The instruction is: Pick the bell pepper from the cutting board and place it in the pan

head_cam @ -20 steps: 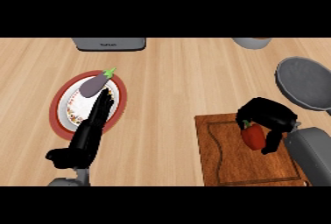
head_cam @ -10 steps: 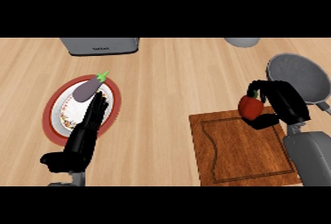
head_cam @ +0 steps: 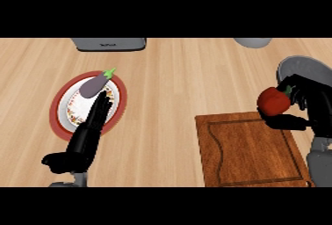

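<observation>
- Curling round the red pepper, the right hand held it above the board's upper right corner, just beside the grey pan
- Pepper was clear of the board and at the pan's near-left rim, not inside it
- Left hand lay with fingers straight and together over the plate, clamped on nothing
- An eggplant rested on the plate's upper part, beyond those fingertips
- Wooden surface carried plate, board and pan
</observation>
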